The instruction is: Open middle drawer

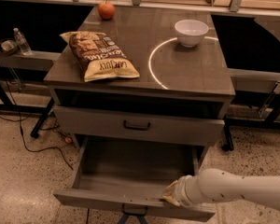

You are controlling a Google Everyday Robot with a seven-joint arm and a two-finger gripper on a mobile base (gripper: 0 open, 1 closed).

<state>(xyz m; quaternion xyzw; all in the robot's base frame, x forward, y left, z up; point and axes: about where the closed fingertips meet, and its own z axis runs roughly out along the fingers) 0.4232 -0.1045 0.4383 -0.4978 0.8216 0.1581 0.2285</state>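
Camera view shows the middle drawer [107,200] standing well out of the cabinet under the closed top drawer [177,129], its grey inside bare as far as can be seen. The claw [171,197] sits at the right end of the drawer's front panel, touching the top edge. It is shut, but whether it is clamped on that edge I cannot tell.

The contact is off-centre, so a further pull could likely skew the drawer and jam it on its runners. The drawer looks near full travel, so more force may drag it off its stops or tug the whole cabinet forward. A jolt like that might roll the apple [106,10] along the counter [191,69] or shift the bowl [191,31] and chip bag [100,55].
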